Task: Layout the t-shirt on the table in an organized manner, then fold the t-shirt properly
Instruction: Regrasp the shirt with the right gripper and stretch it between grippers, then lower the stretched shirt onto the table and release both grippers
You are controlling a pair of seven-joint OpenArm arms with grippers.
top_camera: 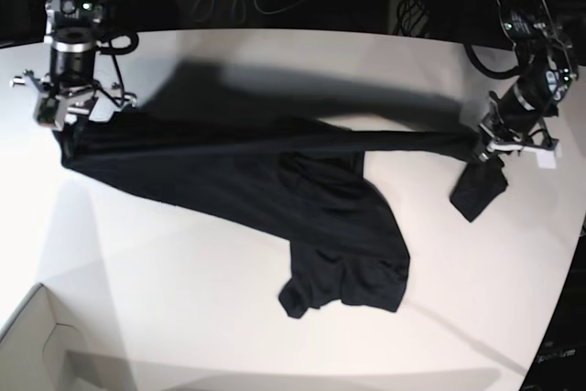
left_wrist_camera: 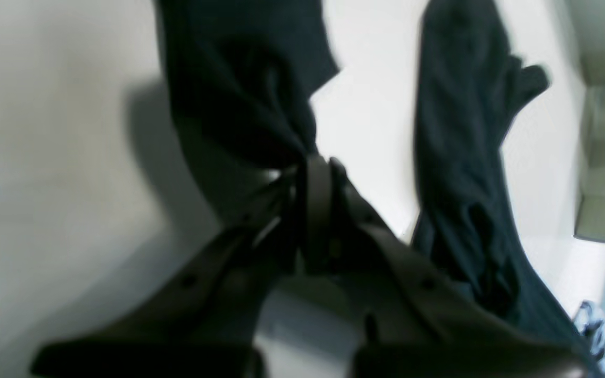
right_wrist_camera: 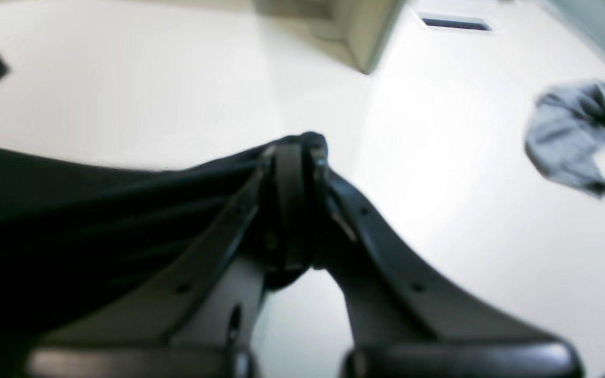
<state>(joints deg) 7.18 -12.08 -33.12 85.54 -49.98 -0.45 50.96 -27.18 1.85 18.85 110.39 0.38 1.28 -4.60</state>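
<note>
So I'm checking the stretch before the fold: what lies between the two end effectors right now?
In the base view only the t-shirt spans from the right end effector to the left end effector, pulled taut above the table.

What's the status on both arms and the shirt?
Left claw and right claw both shut on the t-shirt. Shirt stretched between them, middle sagging onto the table, bunched. Grey cloth lies apart; nothing obstructing.
</note>
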